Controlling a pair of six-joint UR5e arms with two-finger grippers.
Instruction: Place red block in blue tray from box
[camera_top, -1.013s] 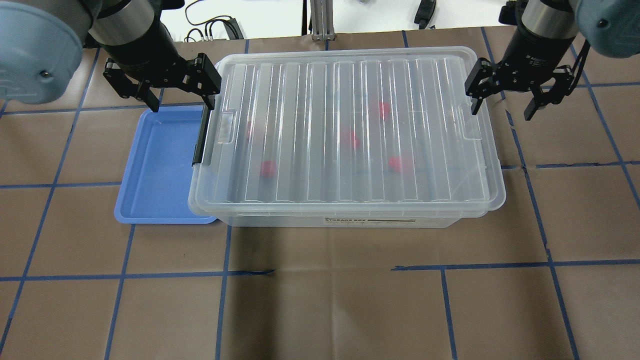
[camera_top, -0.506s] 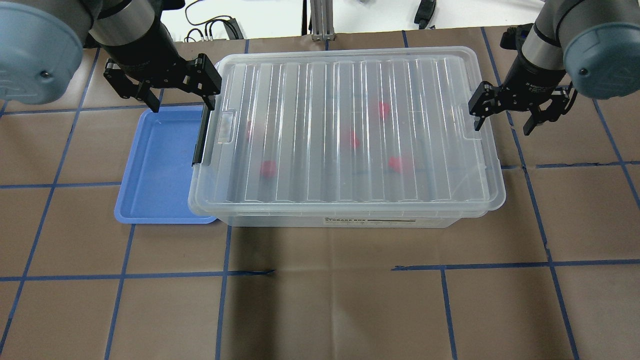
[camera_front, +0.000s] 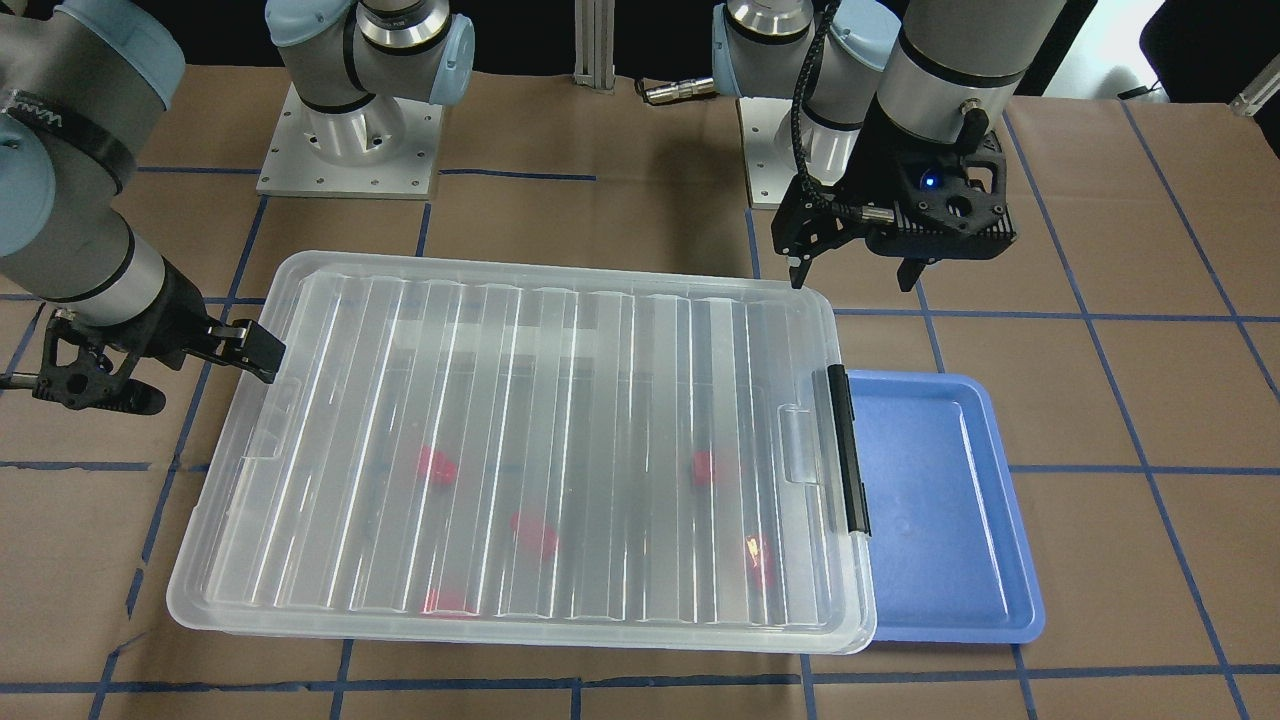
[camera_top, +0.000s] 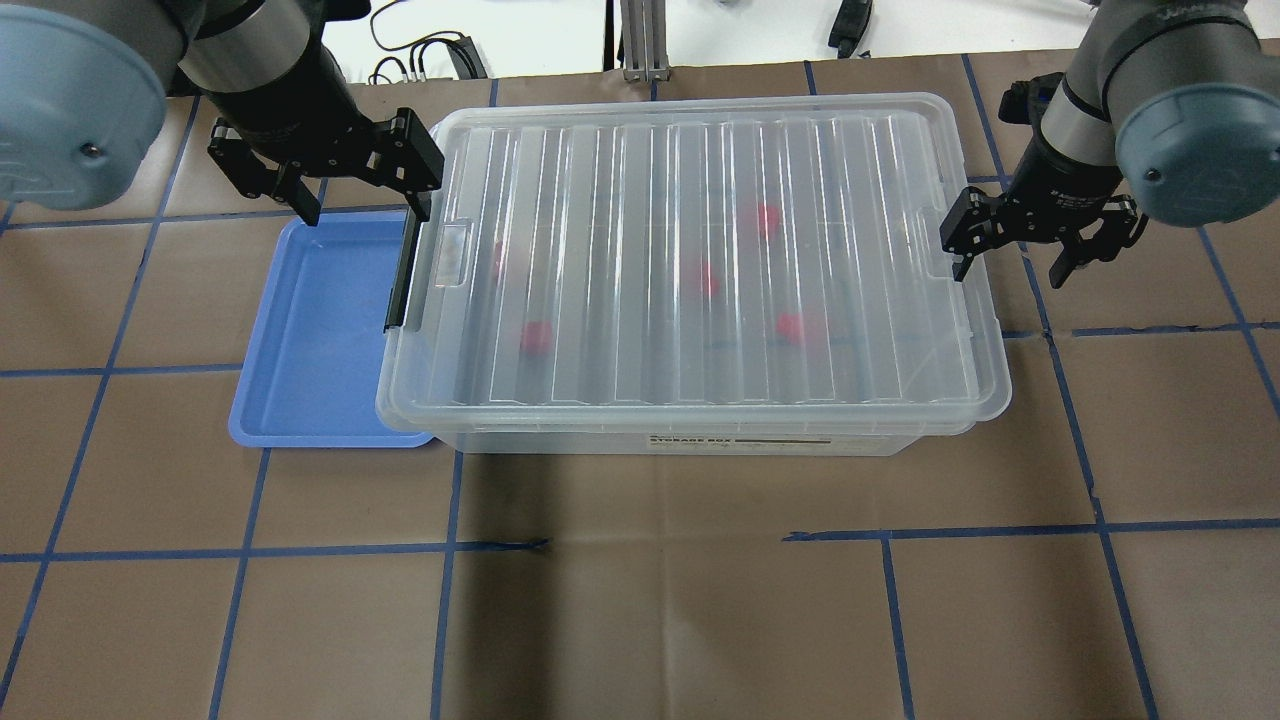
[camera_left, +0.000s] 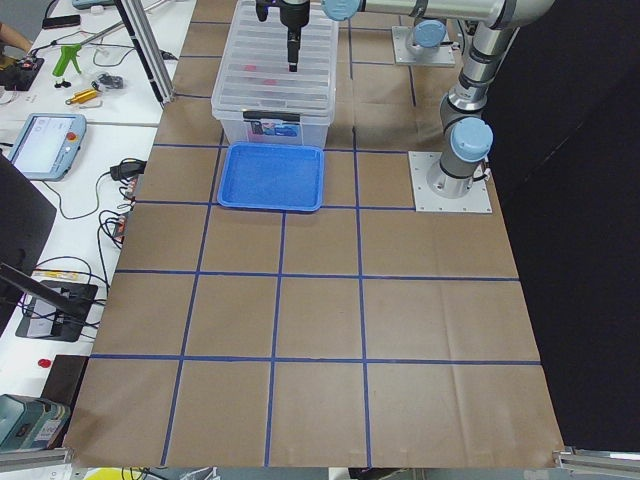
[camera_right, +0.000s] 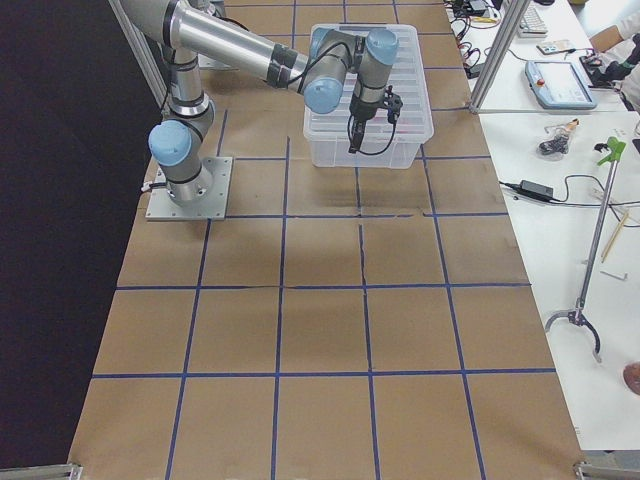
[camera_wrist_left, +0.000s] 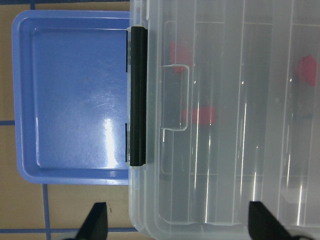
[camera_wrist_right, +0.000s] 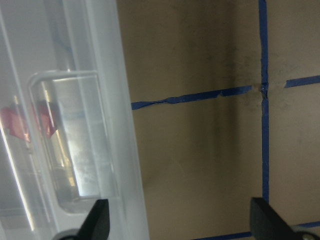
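Right, both tools are empty. The left gripper is spread wide with nothing between its fingers, and the right gripper is also spread and holds nothing.

The red block closest to the left gripper is inside the box, under the closed lid. In the left wrist view it lies ahead of the fingertips, just past the lid tab. About five red shapes show through the ribbed plastic, blurred, all loose on the box floor and apart from one another.

The blue tray is below and ahead of the left gripper's outer finger. It touches or tucks under the box's end, and no block is in it. The black latch bar sits between tray and lid, ahead of the gap between the fingers. The right gripper straddles the box's other end, with one finger over the lid rim near the right-end tab and the other out over the table. No latch bar is visible there.

Handling, as a guess: the block looks light, rigid and smooth, so it could slip. Pinch across the boxy body, not the stub. It can't be reached until the lid comes off. The lid looks thin and flexible, so take it at the end rims or tabs once the latch is freed.
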